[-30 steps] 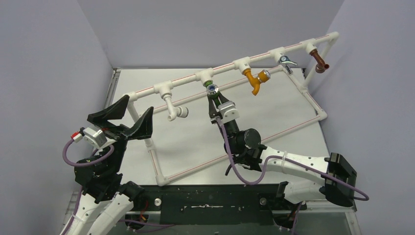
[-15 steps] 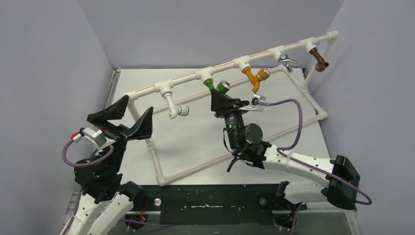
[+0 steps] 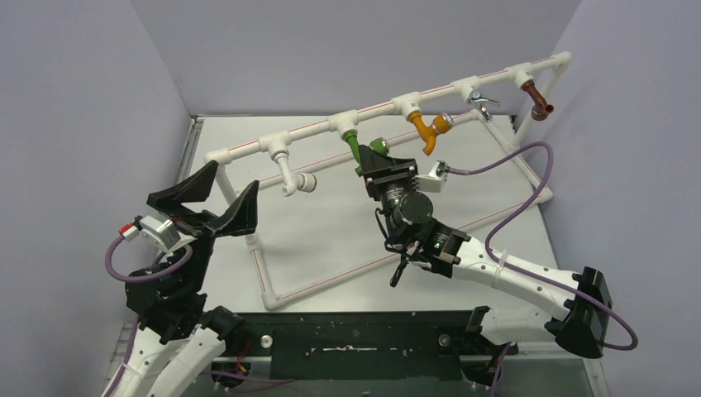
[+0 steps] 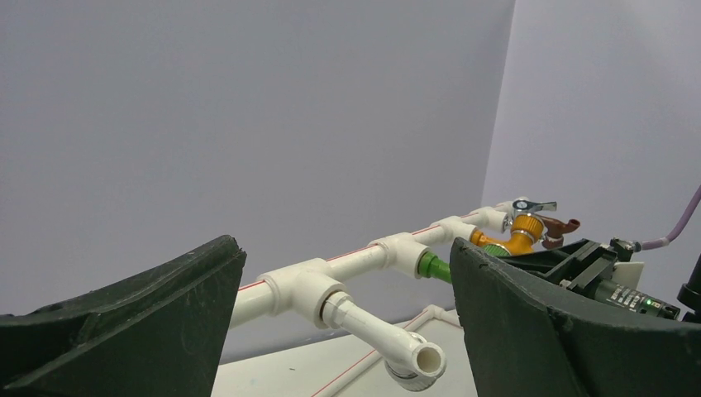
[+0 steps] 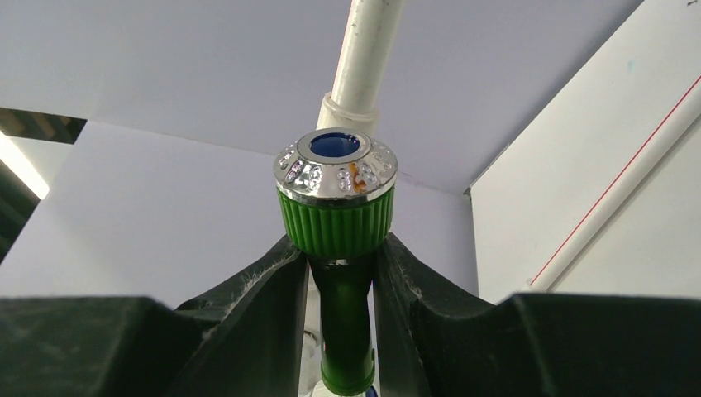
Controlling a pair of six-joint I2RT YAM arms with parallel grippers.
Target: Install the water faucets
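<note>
A green faucet [image 3: 361,150] hangs from a tee of the white pipe frame [image 3: 314,130]; my right gripper [image 3: 374,162] is shut on it. In the right wrist view the green faucet [image 5: 336,217] stands between the black fingers [image 5: 264,285], its chrome-rimmed cap up. A white faucet [image 3: 292,178], an orange one [image 3: 428,131], a silver one [image 3: 482,101] and a brown one [image 3: 540,102] hang from other tees. My left gripper [image 3: 216,197] is open and empty, left of the white faucet [image 4: 388,335], which shows between its fingers.
The pipe frame's lower loop [image 3: 388,261] lies on the white table top. Grey walls close in at the back and both sides. A purple cable [image 3: 521,186] arcs over the frame's right side.
My right gripper has turned about its axis while gripping the green faucet, whose cap has swung from facing up to pointing right. The cable has swung right. The left arm has not moved.
</note>
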